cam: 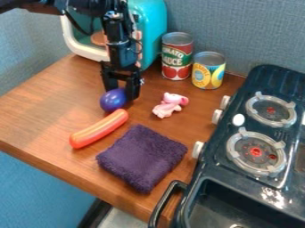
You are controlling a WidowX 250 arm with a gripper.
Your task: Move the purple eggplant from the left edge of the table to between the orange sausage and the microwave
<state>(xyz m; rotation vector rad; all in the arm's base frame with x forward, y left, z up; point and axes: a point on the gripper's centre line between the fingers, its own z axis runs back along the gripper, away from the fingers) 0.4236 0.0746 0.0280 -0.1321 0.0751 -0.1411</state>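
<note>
Blue-grey textured walls (238, 26) stand behind a brown wooden worktop (47, 107). At the back left of the worktop sits a turquoise toy microwave (156, 26) with a pale front frame; a round orange-brown item (98, 39) shows inside it. To its right are two cans with metal tops, a taller red-and-green can (177, 58) and, just beside it, a shorter yellow-and-blue can (208, 71); their contents are hidden.

The black hand (121, 93) points down in front of the microwave, its two fingers parted. A shiny purple ball (112, 100) is on the worktop right at the fingertips; whether they touch it cannot be told.

A pink toy figure (170, 105) lies right of the ball, an orange-red sausage (99, 129) below it, and a folded dark purple cloth (142, 158) nearer the front. The black toy stove (223, 167) at the right has two burners and a sink basin (223, 200), with part of a round drain showing.
</note>
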